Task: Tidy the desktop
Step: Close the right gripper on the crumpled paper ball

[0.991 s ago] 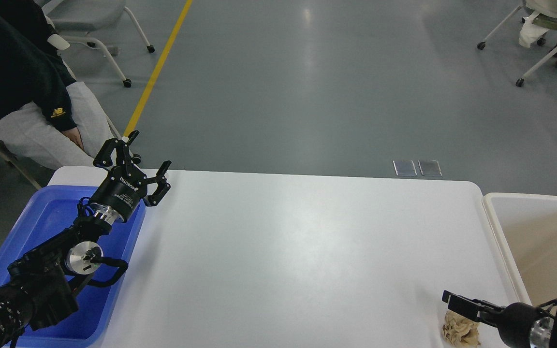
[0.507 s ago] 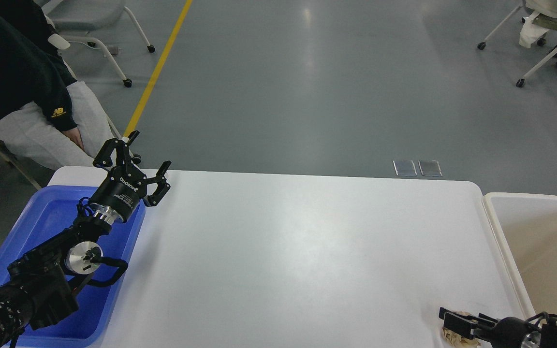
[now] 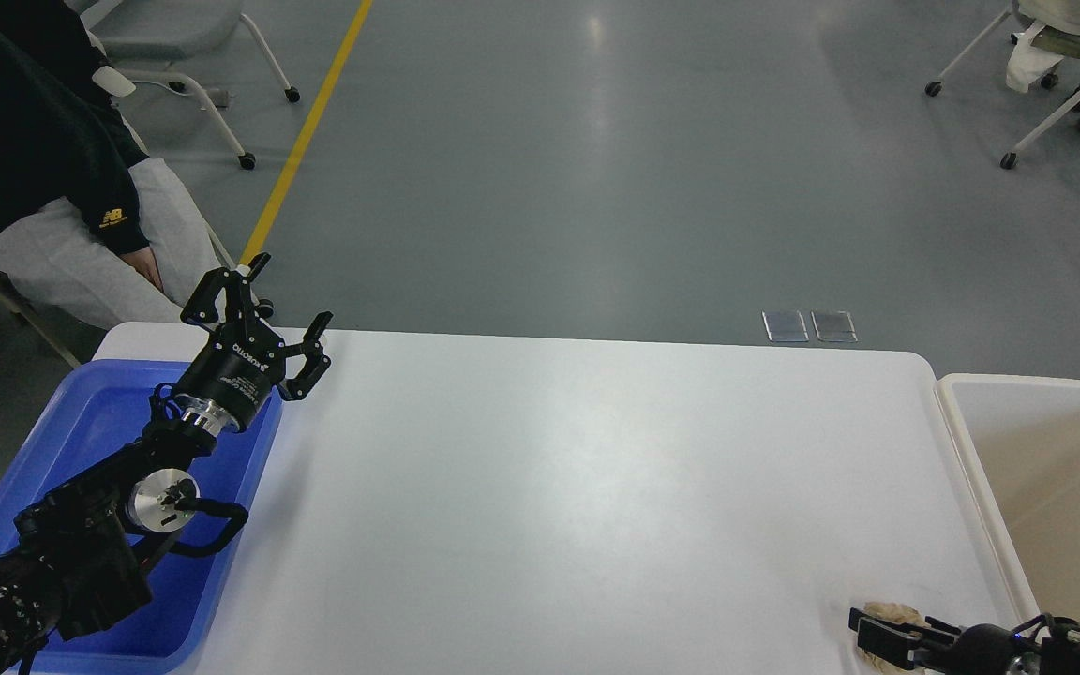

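The white desktop (image 3: 596,487) fills the middle of the head view. A crumpled tan paper wad (image 3: 889,613) lies at its near right corner, mostly covered by my right gripper (image 3: 877,639). That gripper sits low over the wad at the bottom edge, and its fingers are too dark and cut off to tell apart. My left gripper (image 3: 282,305) is open and empty, held above the far left corner of the desktop, beside the blue tray (image 3: 99,412).
A beige bin (image 3: 1046,469) stands against the desktop's right edge. A seated person (image 3: 43,159) is close to the far left corner. Wheeled chairs (image 3: 1056,84) stand far back on the grey floor.
My right gripper has dropped toward the near edge, down over the paper wad, which now shows above and below the fingers. The left arm has not moved.
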Robot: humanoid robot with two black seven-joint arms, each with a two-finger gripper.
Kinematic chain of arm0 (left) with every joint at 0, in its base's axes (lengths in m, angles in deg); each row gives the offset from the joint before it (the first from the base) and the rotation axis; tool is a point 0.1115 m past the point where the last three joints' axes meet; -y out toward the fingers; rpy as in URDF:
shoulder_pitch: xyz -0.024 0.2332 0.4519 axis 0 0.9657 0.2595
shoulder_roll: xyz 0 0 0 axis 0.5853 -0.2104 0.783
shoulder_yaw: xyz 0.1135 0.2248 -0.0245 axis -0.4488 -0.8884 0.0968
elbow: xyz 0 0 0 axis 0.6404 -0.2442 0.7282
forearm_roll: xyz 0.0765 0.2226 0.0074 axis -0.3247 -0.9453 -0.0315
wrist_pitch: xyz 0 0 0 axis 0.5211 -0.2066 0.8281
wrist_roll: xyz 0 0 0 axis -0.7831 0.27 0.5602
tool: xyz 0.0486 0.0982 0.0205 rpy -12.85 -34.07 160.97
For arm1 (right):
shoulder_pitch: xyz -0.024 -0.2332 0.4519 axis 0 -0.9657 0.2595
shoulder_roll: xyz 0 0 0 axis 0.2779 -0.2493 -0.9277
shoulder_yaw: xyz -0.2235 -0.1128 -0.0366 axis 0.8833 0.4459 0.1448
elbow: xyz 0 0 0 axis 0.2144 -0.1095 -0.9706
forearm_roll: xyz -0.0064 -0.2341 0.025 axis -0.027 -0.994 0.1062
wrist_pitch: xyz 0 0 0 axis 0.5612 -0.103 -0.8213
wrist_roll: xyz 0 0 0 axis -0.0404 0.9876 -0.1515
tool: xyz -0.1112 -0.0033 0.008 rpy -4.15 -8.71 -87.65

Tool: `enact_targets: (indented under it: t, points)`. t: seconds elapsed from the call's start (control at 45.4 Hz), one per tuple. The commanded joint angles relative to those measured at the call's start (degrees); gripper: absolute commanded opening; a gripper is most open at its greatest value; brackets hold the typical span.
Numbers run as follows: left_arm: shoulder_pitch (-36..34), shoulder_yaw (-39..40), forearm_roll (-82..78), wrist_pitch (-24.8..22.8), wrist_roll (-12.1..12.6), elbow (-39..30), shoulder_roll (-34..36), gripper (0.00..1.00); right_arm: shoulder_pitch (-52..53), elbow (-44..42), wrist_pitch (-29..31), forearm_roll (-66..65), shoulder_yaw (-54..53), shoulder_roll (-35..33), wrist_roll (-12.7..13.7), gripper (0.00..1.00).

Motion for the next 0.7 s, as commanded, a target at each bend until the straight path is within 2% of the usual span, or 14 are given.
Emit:
enact_targets:
  t: [0.0, 0.066, 0.22, 0.286, 0.352, 0.419, 0.485, 0.529, 0.595, 0.683]
  points:
    - [0.00, 0.02, 0.00, -0.03, 0.00, 0.00, 0.00, 1.00, -0.49, -0.38, -0.48, 0.03, 0.10, 0.73, -0.61, 0.98]
    - [0.00, 0.02, 0.00, 0.06, 0.00, 0.00, 0.00, 1.00, -0.49, -0.47, -0.65, 0.03, 0.10, 0.73, -1.22, 0.95]
    - [0.00, -0.07, 0.00, -0.03, 0.00, 0.00, 0.00, 1.00, -0.40, -0.47, -0.92, 0.12, 0.19, 0.56, -2.98, 0.81]
    - [0.00, 0.02, 0.00, -0.03, 0.00, 0.00, 0.00, 1.00, -0.41, -0.38, -0.92, 0.20, 0.97, 0.47, -3.07, 0.72]
    - [0.00, 0.02, 0.00, -0.03, 0.00, 0.00, 0.00, 1.00, -0.40, -0.38, -0.92, 0.03, 2.38, 0.56, -3.07, 0.58]
    - [0.00, 0.02, 0.00, -0.03, 0.00, 0.00, 0.00, 1.00, -0.40, -0.29, -1.09, 0.03, 3.00, 0.47, -3.07, 0.54]
    - [0.00, 0.02, 0.00, -0.03, 0.00, 0.00, 0.00, 1.00, -0.40, -0.29, -1.36, 0.12, 3.17, 0.47, -3.07, 0.43]
    - [0.00, 0.02, 0.00, 0.06, 0.00, 0.00, 0.00, 1.00, -0.40, -0.29, -1.36, 0.12, 3.26, 0.38, -3.16, 0.32]
    - [0.00, 0.02, 0.00, -0.03, 0.08, 0.00, 0.00, 1.00, -0.40, -0.29, -1.36, 0.20, 3.35, 0.38, -3.59, 0.23]
    - [0.00, 0.02, 0.00, 0.06, 0.08, 0.00, 0.00, 1.00, -0.49, -0.20, -1.36, 0.20, 3.61, 0.30, -3.77, 0.00]
